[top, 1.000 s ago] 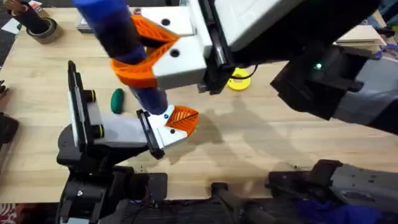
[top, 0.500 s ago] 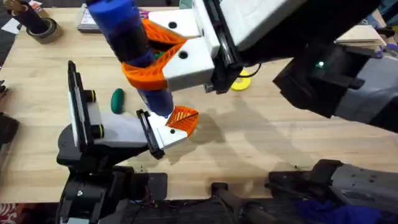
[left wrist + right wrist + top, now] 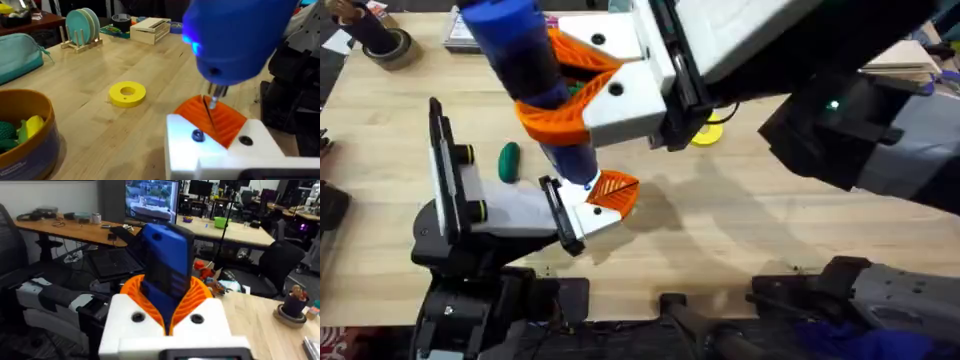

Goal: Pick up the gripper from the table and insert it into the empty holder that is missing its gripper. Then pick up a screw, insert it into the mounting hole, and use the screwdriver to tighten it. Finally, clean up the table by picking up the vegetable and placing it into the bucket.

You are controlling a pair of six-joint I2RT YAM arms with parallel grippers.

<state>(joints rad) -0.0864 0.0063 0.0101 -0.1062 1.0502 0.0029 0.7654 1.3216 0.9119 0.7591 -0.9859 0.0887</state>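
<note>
My right gripper (image 3: 558, 92) reaches across from the right, shut on the blue screwdriver (image 3: 525, 70), which stands nearly upright between its orange ribbed fingers (image 3: 200, 297). The screwdriver's thin metal tip (image 3: 210, 112) comes down on the white holder (image 3: 582, 212) at the end of the grey-and-black left arm. The orange gripper wedge (image 3: 615, 190) sits in that holder. A small blue screw (image 3: 197, 135) shows in the holder's face beside an open hole (image 3: 245, 141). The dark green vegetable (image 3: 508, 162) lies on the table to the left. The bucket (image 3: 35, 145) holds green and yellow toys.
A flat yellow ring (image 3: 705, 132) lies right of the screwdriver. A tape roll (image 3: 382, 45) sits at the far left corner. A plate rack (image 3: 82, 27), a wooden box (image 3: 150, 29) and a teal pouch (image 3: 17, 55) stand along the table's far side.
The right gripper shifted the screwdriver slightly to the right and settled over the holder; in the last half second nothing has moved.
</note>
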